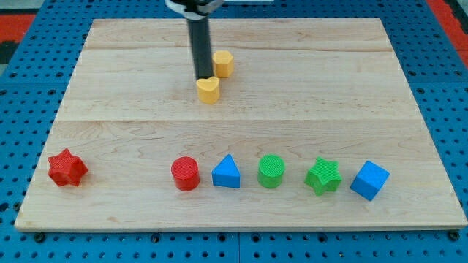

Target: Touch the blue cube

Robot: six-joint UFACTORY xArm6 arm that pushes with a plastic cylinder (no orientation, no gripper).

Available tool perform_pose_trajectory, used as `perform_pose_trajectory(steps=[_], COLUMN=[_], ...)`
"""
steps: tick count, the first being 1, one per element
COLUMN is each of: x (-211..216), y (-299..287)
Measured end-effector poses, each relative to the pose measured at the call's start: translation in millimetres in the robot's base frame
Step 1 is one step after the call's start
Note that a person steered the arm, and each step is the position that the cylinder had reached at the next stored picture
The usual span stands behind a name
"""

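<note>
My tip (202,77) touching yellow heart (208,90); blue cube (369,180) well apart.

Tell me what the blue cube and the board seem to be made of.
The blue cube looks like plastic with a matte finish: uniform colour, no grain, only soft shading on its faces. The board looks like pale unpainted wood: long grain lines and plank seams show across it.

Pale wooden board (292,80) lies on a blue perforated surface (439,66)
</note>
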State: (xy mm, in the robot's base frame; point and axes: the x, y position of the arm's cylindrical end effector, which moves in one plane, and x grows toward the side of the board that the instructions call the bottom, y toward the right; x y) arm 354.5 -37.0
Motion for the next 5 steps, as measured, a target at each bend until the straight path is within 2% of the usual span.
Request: perform_pose_trajectory(steps=[2,3,4,5], x=[1,48,112,138], y=[62,102,126,214])
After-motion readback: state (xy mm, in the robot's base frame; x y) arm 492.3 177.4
